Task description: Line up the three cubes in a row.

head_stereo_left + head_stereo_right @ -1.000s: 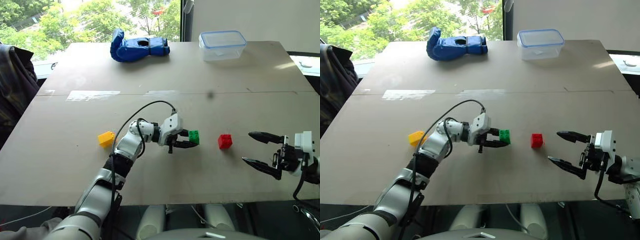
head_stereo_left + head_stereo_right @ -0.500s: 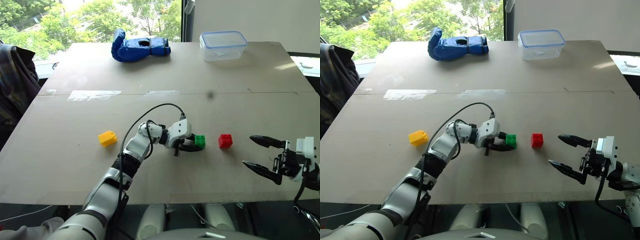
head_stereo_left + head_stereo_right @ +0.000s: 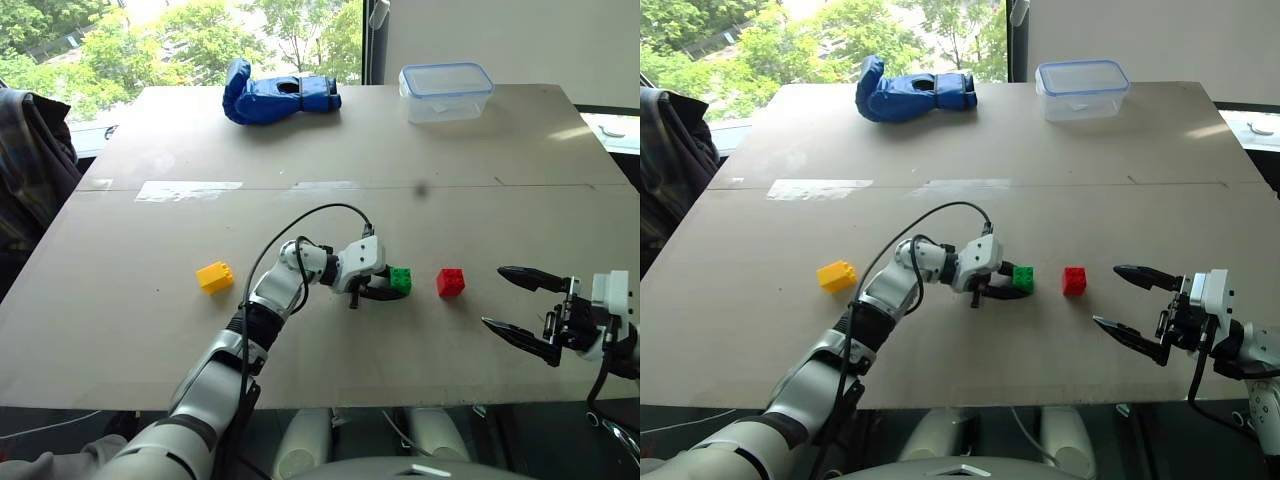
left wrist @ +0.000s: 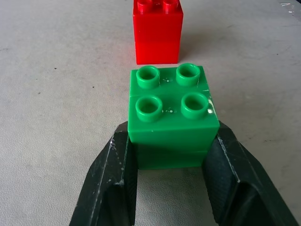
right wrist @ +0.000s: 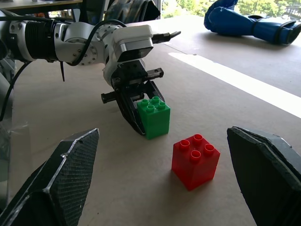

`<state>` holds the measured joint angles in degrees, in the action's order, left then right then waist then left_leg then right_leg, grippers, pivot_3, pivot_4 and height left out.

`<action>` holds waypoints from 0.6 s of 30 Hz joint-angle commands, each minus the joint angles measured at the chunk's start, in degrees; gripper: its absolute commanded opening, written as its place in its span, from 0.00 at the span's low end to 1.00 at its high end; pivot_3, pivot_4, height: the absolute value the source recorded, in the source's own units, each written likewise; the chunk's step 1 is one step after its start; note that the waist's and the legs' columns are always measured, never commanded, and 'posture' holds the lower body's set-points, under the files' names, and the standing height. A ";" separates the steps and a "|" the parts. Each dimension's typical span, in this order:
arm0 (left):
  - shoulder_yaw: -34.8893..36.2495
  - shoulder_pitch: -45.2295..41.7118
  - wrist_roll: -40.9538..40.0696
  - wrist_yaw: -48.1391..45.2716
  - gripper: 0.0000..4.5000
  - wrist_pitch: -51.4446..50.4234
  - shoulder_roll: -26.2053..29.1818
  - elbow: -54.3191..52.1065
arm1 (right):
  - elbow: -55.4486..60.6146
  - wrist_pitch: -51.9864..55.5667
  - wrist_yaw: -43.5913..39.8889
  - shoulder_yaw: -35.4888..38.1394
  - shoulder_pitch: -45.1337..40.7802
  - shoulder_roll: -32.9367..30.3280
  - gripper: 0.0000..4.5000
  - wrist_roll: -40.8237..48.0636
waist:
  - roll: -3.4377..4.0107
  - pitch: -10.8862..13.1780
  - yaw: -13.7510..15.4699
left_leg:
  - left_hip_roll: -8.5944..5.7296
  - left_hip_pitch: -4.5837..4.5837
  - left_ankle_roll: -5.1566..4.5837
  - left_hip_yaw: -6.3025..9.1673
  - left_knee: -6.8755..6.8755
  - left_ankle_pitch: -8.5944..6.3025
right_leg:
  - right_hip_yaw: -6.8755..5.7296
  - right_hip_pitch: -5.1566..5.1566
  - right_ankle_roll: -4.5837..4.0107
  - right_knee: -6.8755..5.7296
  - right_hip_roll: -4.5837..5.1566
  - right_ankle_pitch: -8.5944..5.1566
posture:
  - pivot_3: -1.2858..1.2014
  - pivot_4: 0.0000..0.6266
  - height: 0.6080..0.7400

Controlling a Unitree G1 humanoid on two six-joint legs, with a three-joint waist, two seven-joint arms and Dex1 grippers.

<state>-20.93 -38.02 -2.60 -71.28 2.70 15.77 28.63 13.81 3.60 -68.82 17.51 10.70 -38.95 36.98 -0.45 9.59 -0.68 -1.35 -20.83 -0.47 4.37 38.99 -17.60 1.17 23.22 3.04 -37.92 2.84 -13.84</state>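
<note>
left gripper [image 3: 385,291] clamped on the small green studded plastic brick [image 3: 401,280], black fingers [image 4: 109,181] pressed to its two sides, brick resting on the brown table [image 3: 150,330]. just beyond the green brick, along the fingers' own line: small red studded plastic brick [image 3: 450,282], near but apart. well to the other side: small yellow studded brick [image 3: 215,276]. right gripper [image 3: 521,307] spread wide, empty, past the red brick.

Plenty of daylight coming in from the window [image 3: 200,30] along the top of the frame, trees outside nearly blown out. The table [image 3: 120,330] is evenly lit, with a glary strip [image 3: 188,189] upper left. Shadows are soft and short. Up close, the green brick [image 4: 170,115] is sharp; the fingers [image 5: 56,183] at the bottom corners go blurry.
</note>
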 commanded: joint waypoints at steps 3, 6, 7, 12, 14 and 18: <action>-0.30 1.10 0.25 -0.25 0.28 -0.47 0.55 -1.49 | 1.80 -0.15 -0.08 1.12 -0.02 -0.29 1.00 0.95 | 0.00 0.00 -0.06 | 0.00 0.01 0.00 0.00 0.00 0.00 | 0.00 0.00 0.00 -0.01 0.00 0.00 | 0.52 0.24 1.00; -0.02 1.15 -0.07 -0.22 0.28 -1.03 0.47 -1.64 | 1.64 -0.23 -0.09 0.83 -0.35 -0.15 1.00 0.88 | 0.00 0.00 -0.05 | 0.00 0.01 0.00 0.00 0.00 0.00 | 0.00 0.00 0.00 -0.01 0.00 0.00 | 0.52 0.24 1.00; 0.03 1.13 0.13 0.10 0.51 -0.65 0.48 -1.51 | 1.57 -0.21 -0.16 0.80 -0.41 -0.16 1.00 0.92 | 0.00 0.00 -0.06 | 0.00 0.01 0.00 0.00 0.00 0.00 | 0.00 0.00 0.00 0.00 0.00 0.00 | 0.52 0.24 1.00; -0.18 1.21 1.15 0.75 0.96 0.15 0.76 -1.01 | 1.43 -0.27 -0.30 0.85 -0.43 -0.10 1.00 0.96 | 0.00 0.00 0.01 | 0.00 0.02 0.00 0.01 0.04 0.00 | 0.00 -0.03 0.00 -0.01 0.00 0.00 | 0.52 0.24 1.00; -0.08 1.22 1.40 1.09 0.98 0.41 0.84 -0.76 | 1.28 -0.36 -0.42 0.88 -0.41 -0.05 1.00 0.93 | 0.00 0.00 -0.01 | 0.00 0.02 0.00 0.00 0.07 0.00 | 0.00 -0.04 0.00 -0.01 0.00 0.00 | 0.52 0.24 1.00; -0.06 1.11 1.67 1.34 0.98 1.13 1.11 -0.31 | 1.17 -0.53 -0.52 0.81 -0.32 0.17 1.00 0.85 | 0.00 0.00 -0.05 | 0.00 0.02 -0.01 0.01 0.07 0.00 | 0.00 -0.04 0.00 -0.02 -0.01 0.00 | 0.52 0.24 1.00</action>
<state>-20.87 -37.32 -1.79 -70.20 3.21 16.16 27.94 13.76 3.58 -69.22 17.40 10.35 -38.94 36.99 -0.45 9.59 -0.73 -1.34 -20.81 -0.48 4.38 39.07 -17.60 1.17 23.18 3.04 -37.94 2.83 -13.84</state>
